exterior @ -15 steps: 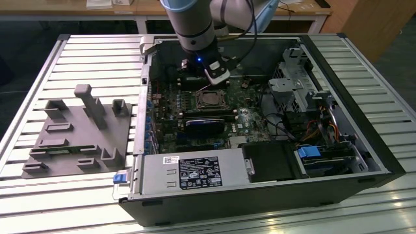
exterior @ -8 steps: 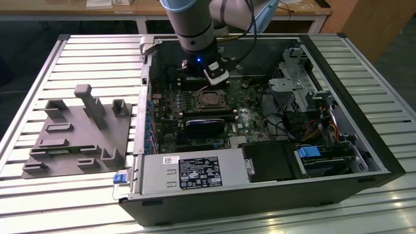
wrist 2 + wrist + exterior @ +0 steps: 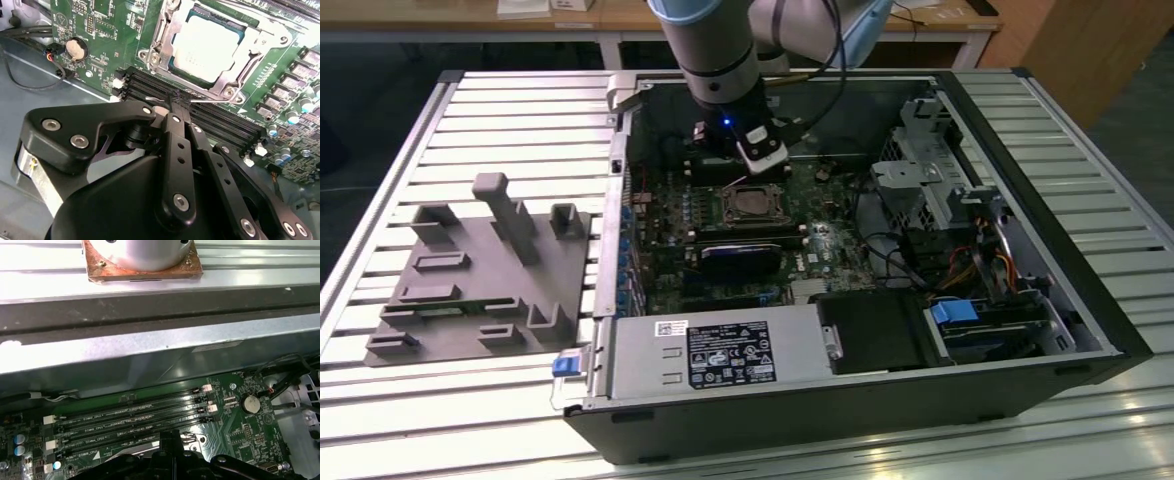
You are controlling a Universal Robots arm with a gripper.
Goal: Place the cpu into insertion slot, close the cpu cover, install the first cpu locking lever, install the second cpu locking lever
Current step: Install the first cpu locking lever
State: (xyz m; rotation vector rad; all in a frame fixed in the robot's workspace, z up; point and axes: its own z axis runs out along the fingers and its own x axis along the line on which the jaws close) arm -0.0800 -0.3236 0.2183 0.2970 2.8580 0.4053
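Note:
The cpu [image 3: 207, 45], with a dull silvery top, lies in the insertion slot [image 3: 750, 203] on the green board. The silver cpu cover [image 3: 165, 35] lies flat around it, its cut-out framing the chip. A thin wire locking lever [image 3: 215, 103] runs along the socket's edge beside the memory slots. In both wrist views my gripper [image 3: 177, 100] [image 3: 170, 437] is shut, its black fingertips pressed together right at this lever. I cannot tell whether they clamp it. In the exterior view my gripper [image 3: 765, 165] hangs just behind the socket, inside the open computer case.
Long black memory slots [image 3: 220, 120] lie under the fingers. A coin battery [image 3: 76, 48] and loose cables [image 3: 30, 85] sit nearby. The case holds a power supply [image 3: 707, 350], a drive cage [image 3: 934, 170] and a black block [image 3: 744, 258]. A grey fixture [image 3: 480, 270] stands on the exterior view's left.

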